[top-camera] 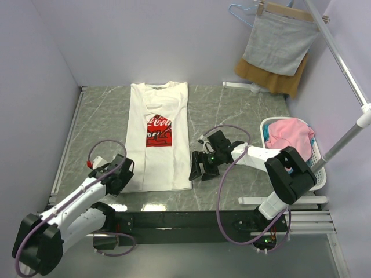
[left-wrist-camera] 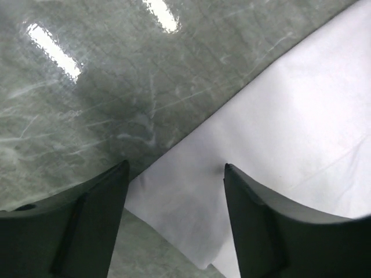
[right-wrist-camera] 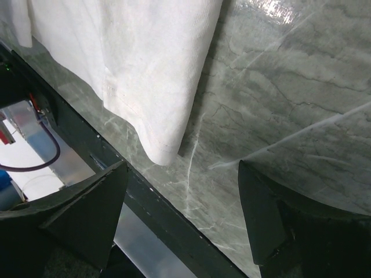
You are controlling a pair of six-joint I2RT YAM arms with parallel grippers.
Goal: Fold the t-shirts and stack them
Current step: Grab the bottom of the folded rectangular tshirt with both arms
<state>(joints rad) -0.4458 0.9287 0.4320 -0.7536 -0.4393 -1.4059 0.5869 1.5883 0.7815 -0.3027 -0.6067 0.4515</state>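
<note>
Grey marble table [top-camera: 243, 116], white red-print t-shirt [top-camera: 159, 165] flat mid-table, collar far: left gripper [top-camera: 123, 169] and right gripper [top-camera: 200, 169] both gape wide at its near hem corners, so go low, pinch all layers squarely, lift evenly, fold far.

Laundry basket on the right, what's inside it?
A crumpled pink cloth lies heaped at the top of the white basket. Anything beneath the cloth is covered and cannot be seen.

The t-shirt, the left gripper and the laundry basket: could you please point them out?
t-shirt [top-camera: 157, 132]: top external view, red chest print.
left gripper [left-wrist-camera: 175, 169]: left wrist view, midway between fingertips.
laundry basket [top-camera: 318, 155]: top external view, right wall.
</note>
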